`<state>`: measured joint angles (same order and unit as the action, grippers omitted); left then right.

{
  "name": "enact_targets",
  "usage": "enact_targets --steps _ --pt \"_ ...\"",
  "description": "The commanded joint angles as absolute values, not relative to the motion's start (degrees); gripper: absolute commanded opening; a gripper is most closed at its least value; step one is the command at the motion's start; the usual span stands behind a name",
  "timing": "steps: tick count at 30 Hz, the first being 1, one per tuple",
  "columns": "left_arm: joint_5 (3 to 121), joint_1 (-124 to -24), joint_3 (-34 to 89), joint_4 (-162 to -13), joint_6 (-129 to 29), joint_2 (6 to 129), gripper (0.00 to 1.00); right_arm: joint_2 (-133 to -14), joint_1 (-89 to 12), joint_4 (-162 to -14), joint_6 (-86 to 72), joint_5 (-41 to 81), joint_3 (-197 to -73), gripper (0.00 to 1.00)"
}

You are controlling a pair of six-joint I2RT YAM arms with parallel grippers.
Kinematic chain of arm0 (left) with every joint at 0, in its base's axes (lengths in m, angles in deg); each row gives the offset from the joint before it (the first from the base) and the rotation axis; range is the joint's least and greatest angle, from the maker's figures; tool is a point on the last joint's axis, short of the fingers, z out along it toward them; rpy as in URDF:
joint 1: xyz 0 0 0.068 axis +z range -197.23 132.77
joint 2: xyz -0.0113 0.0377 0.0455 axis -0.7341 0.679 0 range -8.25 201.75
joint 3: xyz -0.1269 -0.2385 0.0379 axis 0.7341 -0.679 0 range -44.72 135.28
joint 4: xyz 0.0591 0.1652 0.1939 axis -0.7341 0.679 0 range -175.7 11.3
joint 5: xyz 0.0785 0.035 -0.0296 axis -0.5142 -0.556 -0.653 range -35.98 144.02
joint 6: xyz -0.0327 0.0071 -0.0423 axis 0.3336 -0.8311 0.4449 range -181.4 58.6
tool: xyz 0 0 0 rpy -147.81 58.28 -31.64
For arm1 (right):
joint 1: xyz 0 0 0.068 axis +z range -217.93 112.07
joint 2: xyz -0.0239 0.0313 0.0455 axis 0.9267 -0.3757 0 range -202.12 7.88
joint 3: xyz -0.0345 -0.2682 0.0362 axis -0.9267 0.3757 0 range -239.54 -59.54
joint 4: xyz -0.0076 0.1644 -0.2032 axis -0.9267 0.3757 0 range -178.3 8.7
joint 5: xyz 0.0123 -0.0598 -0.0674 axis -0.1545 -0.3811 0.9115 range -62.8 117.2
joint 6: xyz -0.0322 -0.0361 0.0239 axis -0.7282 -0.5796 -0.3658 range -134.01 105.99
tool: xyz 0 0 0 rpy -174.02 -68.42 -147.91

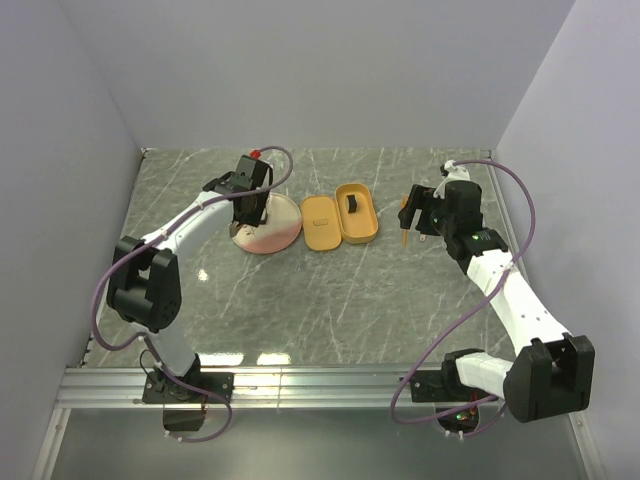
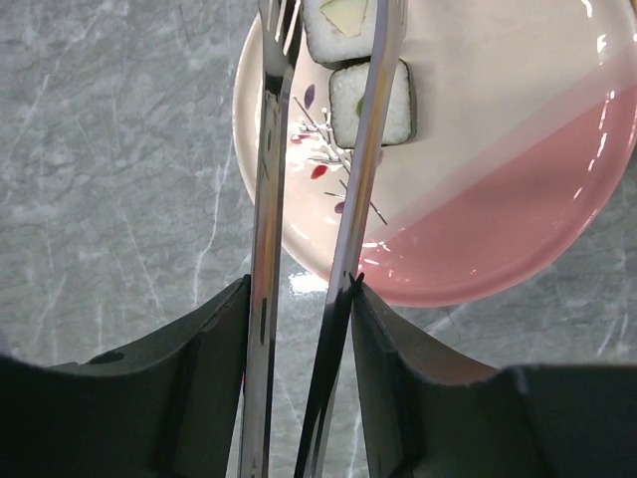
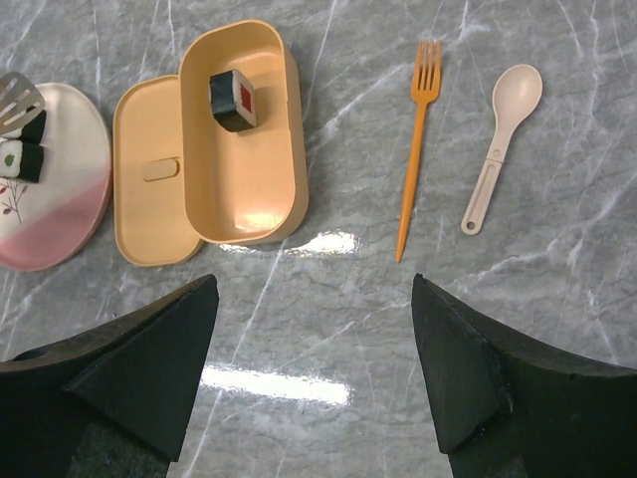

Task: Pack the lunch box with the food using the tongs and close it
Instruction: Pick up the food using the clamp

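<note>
My left gripper (image 2: 301, 289) is shut on the tongs (image 2: 263, 229), squeezing their two slim metal arms partly together. The tongs reach out over the cream-and-pink plate (image 2: 518, 199). Two food cubes lie there: one (image 2: 338, 18) sits between the tong tips and the other (image 2: 396, 105) lies partly behind the right arm. In the right wrist view the orange-tan lunch box (image 3: 274, 179) stands open with a red-centred food cube (image 3: 234, 100) inside. Its lid (image 3: 149, 174) lies flat against its left side. My right gripper (image 3: 314, 289) hangs open and holds nothing, above bare table near the box.
An orange fork (image 3: 418, 139) and a beige spoon (image 3: 503, 144) lie to the right of the lunch box. From above, the plate (image 1: 280, 232) sits left of the lid (image 1: 321, 222) and box (image 1: 366, 228). Grey walls close in the marble table on three sides.
</note>
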<state>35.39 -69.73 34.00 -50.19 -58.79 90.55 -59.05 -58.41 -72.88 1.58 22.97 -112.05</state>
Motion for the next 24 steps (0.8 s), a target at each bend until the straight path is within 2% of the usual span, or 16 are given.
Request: enact_targets --steps 1,10,13,17,24 --pt "32.05 -70.78 36.75 -49.22 -60.69 90.88 0.49 -59.18 -58.0 -75.11 1.81 22.19 -114.64 0.85" --pt "28.53 -72.28 37.02 -48.52 -63.07 91.94 0.48 -58.83 -58.0 -75.2 1.98 21.92 -114.12 0.85" --pt "27.66 -72.63 36.75 -48.78 -63.6 91.94 0.43 -58.56 -57.91 -75.11 1.9 22.01 -113.94 0.85" --pt "26.69 -72.81 36.75 -49.66 -63.95 91.41 0.28 -58.47 -58.0 -75.2 1.9 22.1 -113.85 0.85" --pt "25.02 -73.07 40.61 -48.61 -64.48 90.98 0.25 -58.39 -57.91 -75.38 1.98 21.83 -113.85 0.85"
